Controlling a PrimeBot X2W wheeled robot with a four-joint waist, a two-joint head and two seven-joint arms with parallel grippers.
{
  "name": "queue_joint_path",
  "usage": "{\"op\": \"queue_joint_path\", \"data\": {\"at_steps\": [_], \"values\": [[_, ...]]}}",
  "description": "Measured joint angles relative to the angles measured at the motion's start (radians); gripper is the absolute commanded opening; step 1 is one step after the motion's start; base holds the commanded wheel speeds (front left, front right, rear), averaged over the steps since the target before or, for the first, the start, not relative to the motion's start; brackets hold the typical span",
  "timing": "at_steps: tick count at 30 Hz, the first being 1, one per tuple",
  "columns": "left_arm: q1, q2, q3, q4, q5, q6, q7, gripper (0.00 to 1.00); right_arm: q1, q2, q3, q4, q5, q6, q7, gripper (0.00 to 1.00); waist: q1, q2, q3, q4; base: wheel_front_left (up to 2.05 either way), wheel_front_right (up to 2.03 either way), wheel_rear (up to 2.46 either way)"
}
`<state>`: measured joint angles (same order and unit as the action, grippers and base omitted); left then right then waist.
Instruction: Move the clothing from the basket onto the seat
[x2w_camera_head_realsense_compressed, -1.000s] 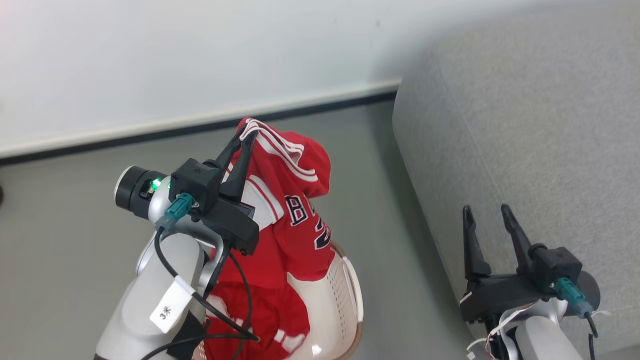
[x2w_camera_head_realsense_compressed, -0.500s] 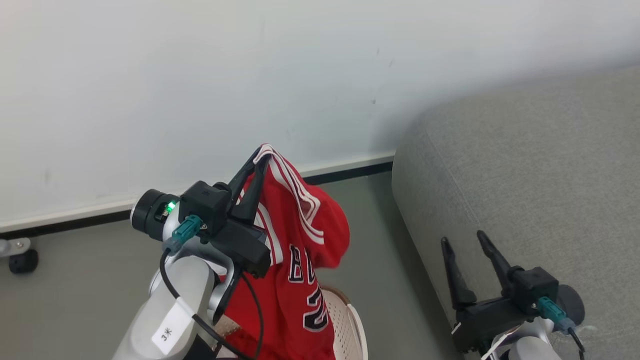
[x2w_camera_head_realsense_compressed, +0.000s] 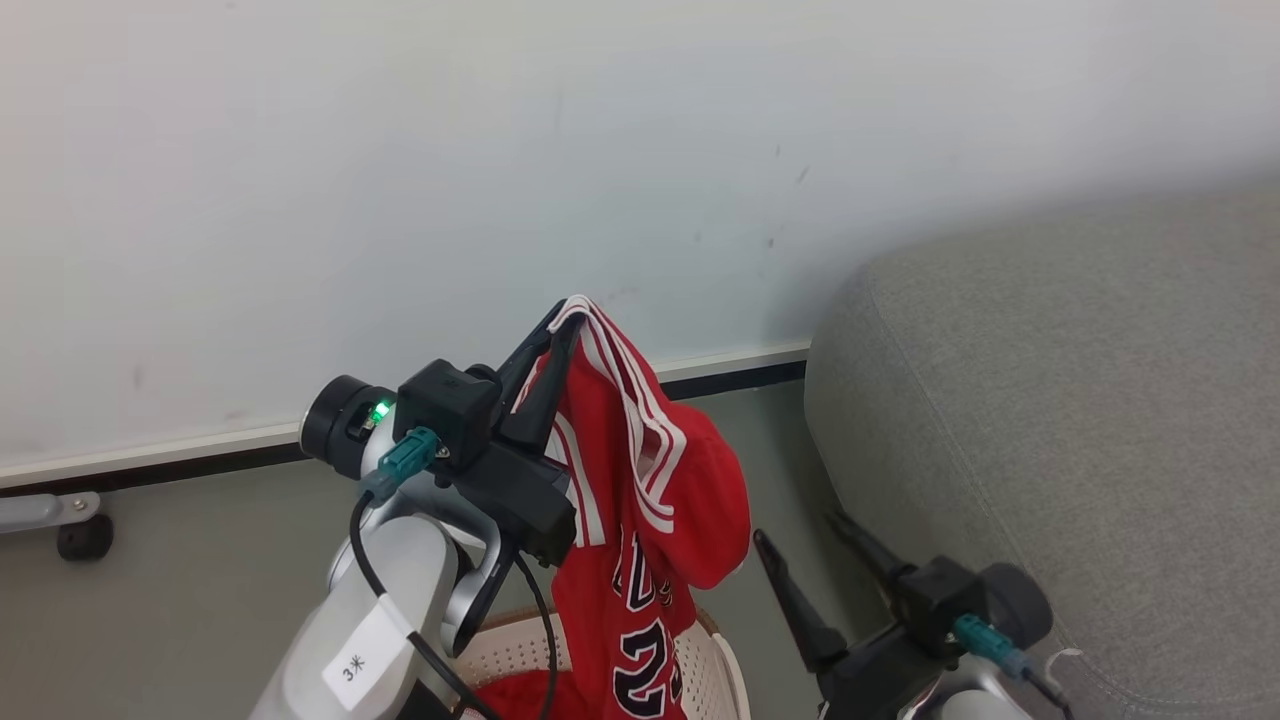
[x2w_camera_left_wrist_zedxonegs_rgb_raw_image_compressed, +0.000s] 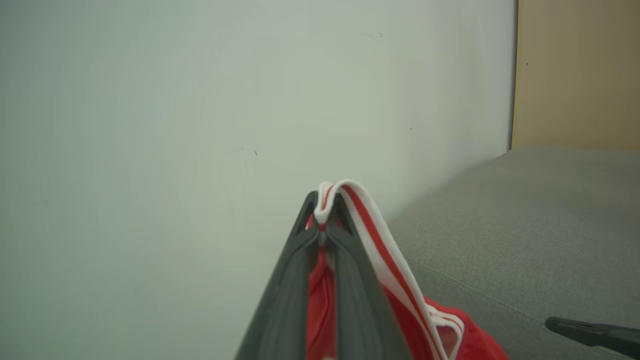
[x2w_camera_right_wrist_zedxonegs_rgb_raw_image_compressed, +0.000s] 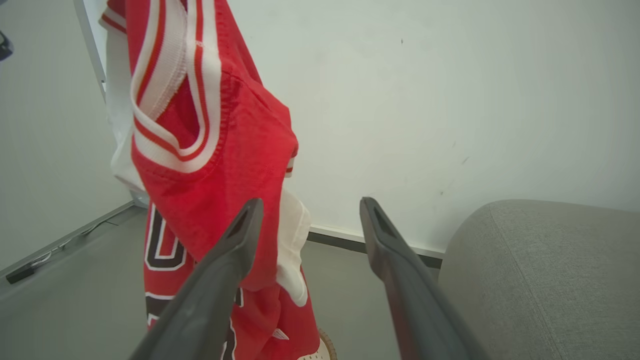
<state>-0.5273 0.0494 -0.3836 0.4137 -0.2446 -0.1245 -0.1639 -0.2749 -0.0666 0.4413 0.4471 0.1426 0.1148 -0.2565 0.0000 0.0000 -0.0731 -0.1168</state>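
**Head view.** The left gripper (x2w_camera_head_realsense_compressed: 563, 322) is standing raised at the centre, its two dark fingers pressing together on the white-striped edge of a red jersey (x2w_camera_head_realsense_compressed: 650, 480). The jersey is hanging down from that pinch. Its lower part is dangling over the basket (x2w_camera_head_realsense_compressed: 722, 668) at the near edge, where a second red garment (x2w_camera_head_realsense_compressed: 515, 697) is lying inside. The grey seat (x2w_camera_head_realsense_compressed: 1050, 420) is sitting to the right, apart from the jersey. The right gripper (x2w_camera_head_realsense_compressed: 797, 532) is hovering between jersey and seat, with its fingers spread apart and gripping nothing. A white wall (x2w_camera_head_realsense_compressed: 400, 200) is rising on the far side.

**Left wrist view.** The left gripper (x2w_camera_left_wrist_zedxonegs_rgb_raw_image_compressed: 322, 210) is clamping the striped trim, with red fabric squeezed between the closed fingers. The jersey (x2w_camera_left_wrist_zedxonegs_rgb_raw_image_compressed: 385, 260) is falling away to the right of them. The seat (x2w_camera_left_wrist_zedxonegs_rgb_raw_image_compressed: 525, 225) is lying farther off on the right, and one dark fingertip of the right gripper (x2w_camera_left_wrist_zedxonegs_rgb_raw_image_compressed: 590, 332) is poking in over it.

**Right wrist view.** The right gripper (x2w_camera_right_wrist_zedxonegs_rgb_raw_image_compressed: 310, 207) is holding its fingers wide apart with the jersey's edge, the wall and the floor showing between them. The jersey (x2w_camera_right_wrist_zedxonegs_rgb_raw_image_compressed: 215, 150) is hanging on the left, partly behind the left finger. The seat (x2w_camera_right_wrist_zedxonegs_rgb_raw_image_compressed: 540, 270) is showing on the right, and a sliver of the basket (x2w_camera_right_wrist_zedxonegs_rgb_raw_image_compressed: 326, 350) is peeking out below the jersey.
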Motion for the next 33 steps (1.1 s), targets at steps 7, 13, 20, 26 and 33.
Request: {"op": "queue_joint_path", "data": {"at_steps": [7,13,20,26,33], "values": [[0.007,-0.001,-0.012,-0.035,-0.005,0.001,0.026,0.00,0.000,0.005,0.087,0.023,0.004,0.006,0.000,1.00,0.0000,0.0000,-0.011,0.014,0.00,0.00,0.00],[0.012,-0.002,-0.016,-0.056,-0.008,0.002,0.049,0.00,-0.003,0.005,0.155,0.045,0.008,0.009,0.000,1.00,0.0000,0.0000,-0.016,0.017,0.00,0.00,0.00],[0.025,-0.002,-0.032,-0.083,-0.010,0.010,0.080,0.00,-0.077,0.005,0.240,0.084,0.012,0.009,0.000,1.00,-0.0001,0.0000,-0.016,0.023,0.00,0.00,0.00],[0.024,-0.004,-0.062,-0.106,-0.011,0.010,0.106,0.00,-0.136,0.004,0.303,0.130,0.053,0.009,0.000,1.00,0.0000,0.0000,-0.011,0.038,0.00,0.00,0.00],[0.024,-0.004,-0.091,-0.137,-0.019,0.010,0.127,0.00,-0.205,0.003,0.374,0.200,0.061,0.010,0.000,1.00,0.0000,0.0000,-0.003,0.056,0.00,0.00,0.00]]}}
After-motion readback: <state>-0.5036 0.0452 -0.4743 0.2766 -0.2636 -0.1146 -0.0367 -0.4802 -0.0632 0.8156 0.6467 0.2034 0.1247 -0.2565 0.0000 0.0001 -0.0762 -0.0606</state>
